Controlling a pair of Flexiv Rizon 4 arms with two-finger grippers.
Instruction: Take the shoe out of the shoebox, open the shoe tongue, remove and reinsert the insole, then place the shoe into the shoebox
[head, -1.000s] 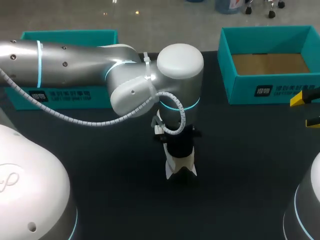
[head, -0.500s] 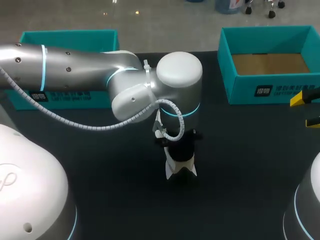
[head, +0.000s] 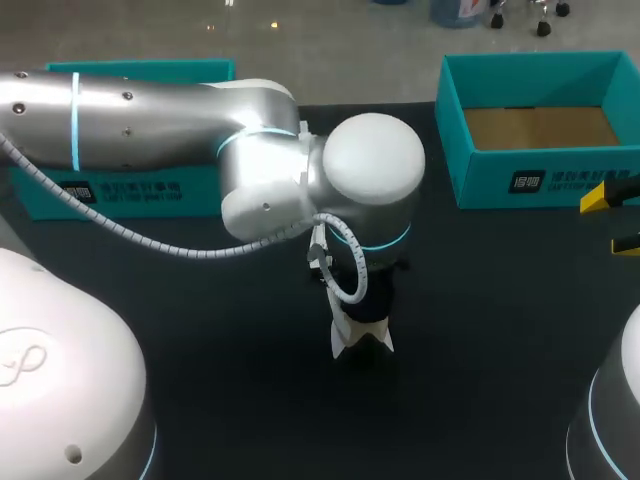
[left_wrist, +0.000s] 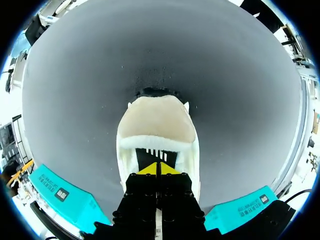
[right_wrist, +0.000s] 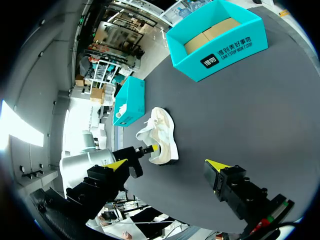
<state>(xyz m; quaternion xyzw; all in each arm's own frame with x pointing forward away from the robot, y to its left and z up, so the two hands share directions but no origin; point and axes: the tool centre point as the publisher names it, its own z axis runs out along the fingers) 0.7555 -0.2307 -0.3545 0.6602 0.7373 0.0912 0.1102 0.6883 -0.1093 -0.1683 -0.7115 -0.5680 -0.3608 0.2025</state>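
Shoe (head: 361, 335), just one, near two teal boxes (head: 545, 180) (head: 120, 190); left claw (left_wrist: 159, 169) seemingly pressed together inside it, right claw (right_wrist: 166, 165) spread.

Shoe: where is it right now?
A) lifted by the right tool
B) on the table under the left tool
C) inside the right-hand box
B: the shoe rests on the black table beneath the left tool, and the right-hand box holds nothing.
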